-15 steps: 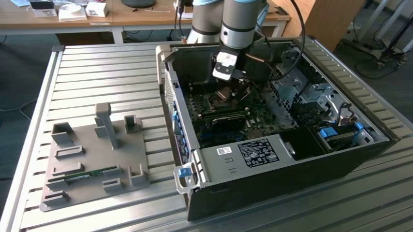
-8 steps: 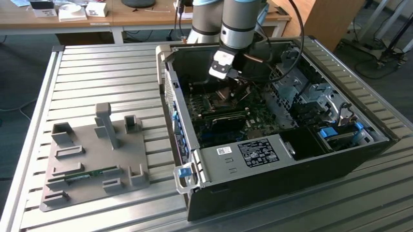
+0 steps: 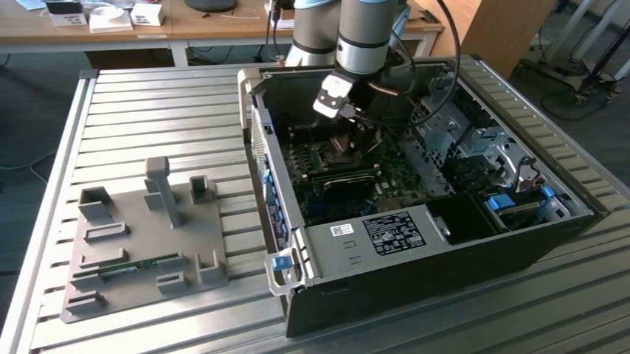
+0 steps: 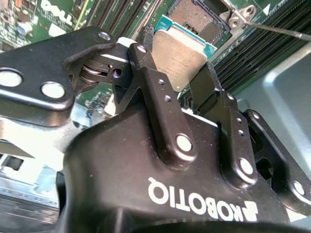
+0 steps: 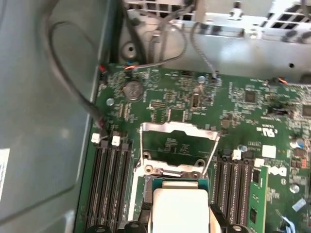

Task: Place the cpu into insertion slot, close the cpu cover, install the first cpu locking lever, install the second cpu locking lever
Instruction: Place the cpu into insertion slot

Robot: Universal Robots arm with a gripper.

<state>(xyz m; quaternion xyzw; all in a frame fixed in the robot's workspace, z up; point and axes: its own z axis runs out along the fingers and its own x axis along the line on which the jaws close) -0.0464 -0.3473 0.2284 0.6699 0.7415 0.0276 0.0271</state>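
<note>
- Four steps are named, and by my reading the first is the one in hand: the cpu (image 4: 182, 53) is not yet in the insertion slot (image 4: 199, 17).
- In the second wrist view the end effector (image 4: 174, 65) is closed on the chip, with a black fingertip on each of two opposite edges and the grey metal face showing. The chip hangs near the slot but apart from it, and the recess shows bare.
- In the first wrist view the cpu cover (image 5: 177, 130) stands swung up off the socket, with thin wire levers (image 5: 211, 155) loose at its sides — so nothing is closed or latched.
- In the exterior view the arm reaches down into the open computer case (image 3: 414, 251) at upper middle of the frame. The case lies on the slatted worktop (image 3: 147, 103).
- Seating the chip, I'd judge, calls for holding it level and square to the recess, lowering it straight and letting go gently — no sliding across the contacts, no brushing the raised cover.
</note>
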